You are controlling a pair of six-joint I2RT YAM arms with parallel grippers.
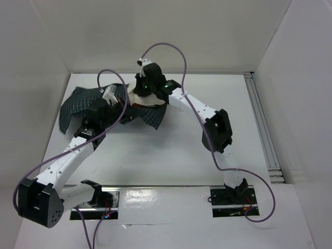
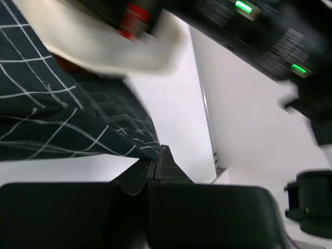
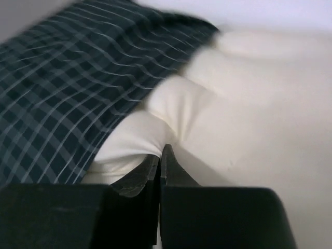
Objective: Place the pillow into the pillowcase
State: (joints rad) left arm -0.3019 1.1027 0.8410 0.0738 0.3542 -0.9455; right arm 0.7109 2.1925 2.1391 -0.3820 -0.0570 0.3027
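Pillow (image 3: 233,104) sat by the far edge of the surface (image 1: 171,155), left of centre, partly covered by the pillowcase (image 3: 62,93). Your right end effector (image 3: 161,155) was closed, pinching a fold of the pillow right beside the case edge. Left end effector (image 2: 155,161) was closed too, apparently on the pillowcase hem. Step looked like stuffing. Best play was for the left to hold the hem up and taut while the right pushed the pillow in low and straight. That pinch was thin and could have slipped, so slow was the call.
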